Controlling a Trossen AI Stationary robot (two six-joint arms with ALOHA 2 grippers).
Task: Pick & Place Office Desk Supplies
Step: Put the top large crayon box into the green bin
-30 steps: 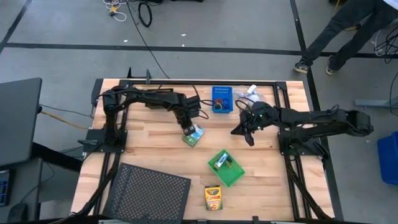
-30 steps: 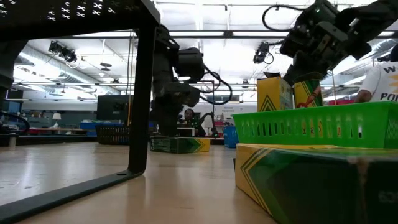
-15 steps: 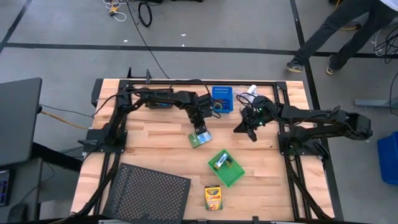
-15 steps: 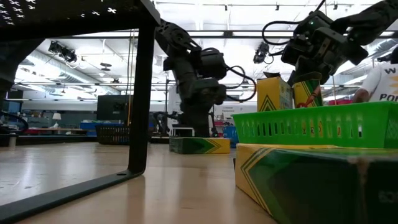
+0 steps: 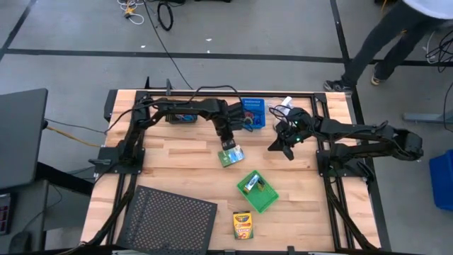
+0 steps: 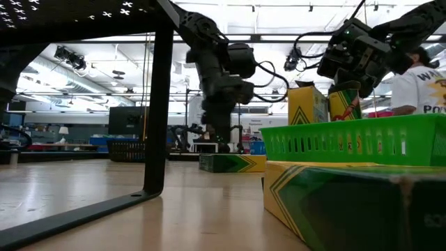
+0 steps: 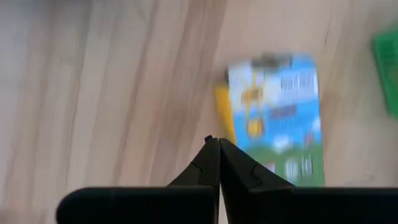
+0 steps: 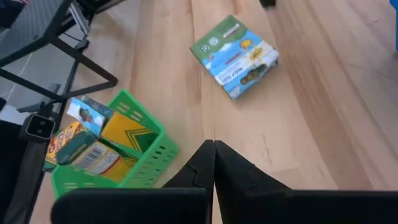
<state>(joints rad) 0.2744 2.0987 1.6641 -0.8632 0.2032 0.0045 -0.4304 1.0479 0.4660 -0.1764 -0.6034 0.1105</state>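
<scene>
Mid-frame, the left gripper point(image 5: 228, 144) hangs over the green-white box point(image 5: 231, 155), jaws shut, empty; right gripper point(image 5: 287, 149) over open table, also shut and empty.

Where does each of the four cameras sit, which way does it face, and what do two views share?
High view: overhead, looking down; both arms, green bin, person beyond.
Low view: table height, looking level; arms above crayon box.
Left wrist view: on the left arm; shut fingers over the green-white box.
Right wrist view: on the right arm; shut fingers.
Shared: both wrist views show the green-white box.
</scene>
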